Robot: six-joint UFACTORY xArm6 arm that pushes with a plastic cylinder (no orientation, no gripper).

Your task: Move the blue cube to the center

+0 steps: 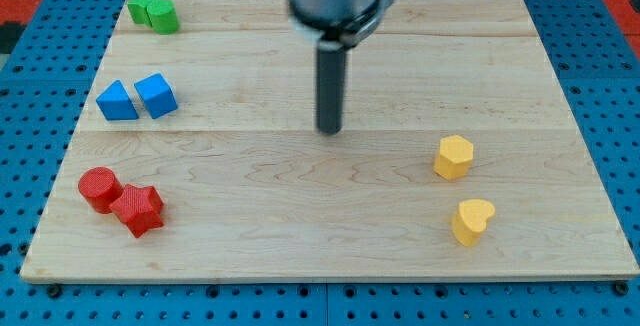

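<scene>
The blue cube (155,95) sits at the left of the frame, a little above mid-height, on the wooden surface (330,216). Touching it, or very nearly so, on its left is a blue wedge (117,101); I cannot tell whether a gap lies between them.

The cube lies well apart from my tip (329,130), off to the left and slightly higher in the frame. My tip rests near the middle of the surface, which is about where the cube has to end up. So I judge that the coming move turns on this: I have to get round to the cube's left side to push it rightward, and the wedge occupies that side. Coming in from the upper left or lower left of the cube looks the likelier way, though the wedge may get dragged along.

My end effector is a plain rod with nothing to open or close; it holds nothing and touches no block.

Further out, two green blocks (153,11) sit together at the upper left. A red cylinder (99,187) and a red star (139,209) lie together at the lower left. A yellow hexagon (453,156) and a yellow heart (472,220) sit at the right, near each other but apart.
</scene>
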